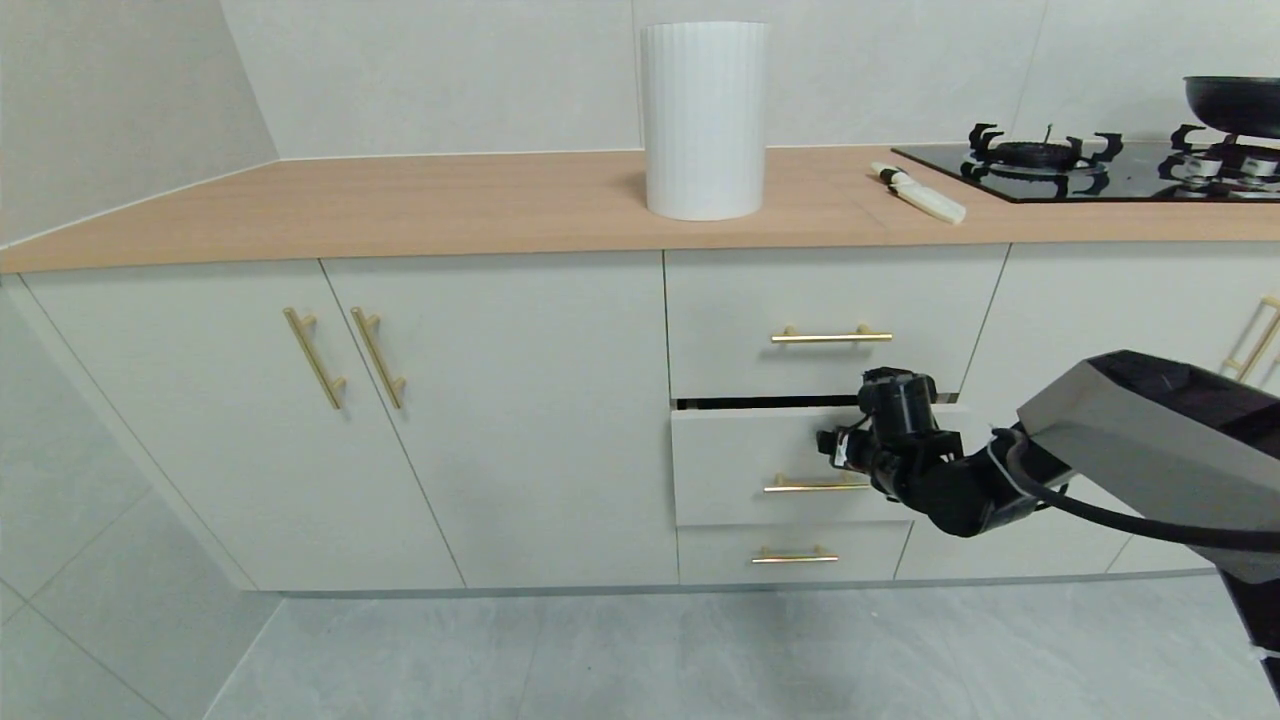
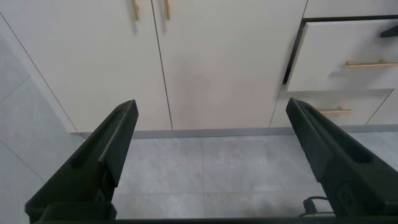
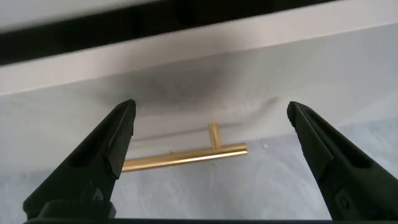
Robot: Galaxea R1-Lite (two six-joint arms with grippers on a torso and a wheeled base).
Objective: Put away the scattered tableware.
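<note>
Both the right gripper (image 3: 208, 115), facing the brass handle (image 3: 186, 158) of the ajar drawer (image 1: 745, 450), and the left gripper (image 2: 211, 109) gape wide, empty; a knife (image 1: 918, 192) lies near the white canister (image 1: 704, 120) on the counter (image 1: 400, 205).

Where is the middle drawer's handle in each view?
Head view: middle drawer's handle beside the right gripper.
Left wrist view: handle on the ajar drawer front.
Right wrist view: handle between the open fingers.
Shared landmark: dark gap above that drawer front.
</note>
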